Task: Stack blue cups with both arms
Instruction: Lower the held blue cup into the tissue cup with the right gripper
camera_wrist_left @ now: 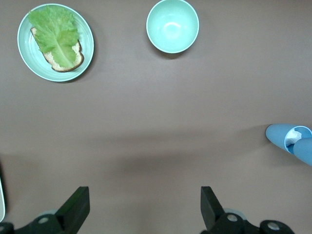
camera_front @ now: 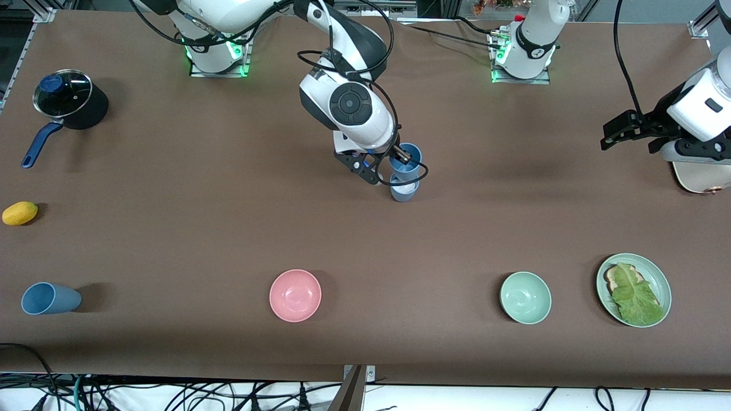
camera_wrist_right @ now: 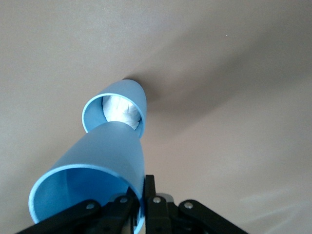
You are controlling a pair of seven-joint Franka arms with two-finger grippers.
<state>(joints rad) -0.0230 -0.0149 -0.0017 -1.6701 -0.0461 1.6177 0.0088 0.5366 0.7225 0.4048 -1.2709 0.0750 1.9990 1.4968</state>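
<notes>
Right gripper [camera_front: 400, 155] clamps blue cup [camera_front: 406, 160] by its rim, over second cup [camera_front: 404, 188] — white wad [camera_wrist_right: 120, 110] inside it.
Left gripper [camera_wrist_left: 141, 207] waits wide open, empty — green bowl [camera_wrist_left: 172, 25] and plate [camera_wrist_left: 55, 42] near it; third cup [camera_front: 49, 298] well apart.

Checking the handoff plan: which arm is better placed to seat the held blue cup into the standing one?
The right. The right gripper is shut on the held blue cup, directly over the standing blue cup. The left gripper waits open near its end of the table, holding nothing.
</notes>
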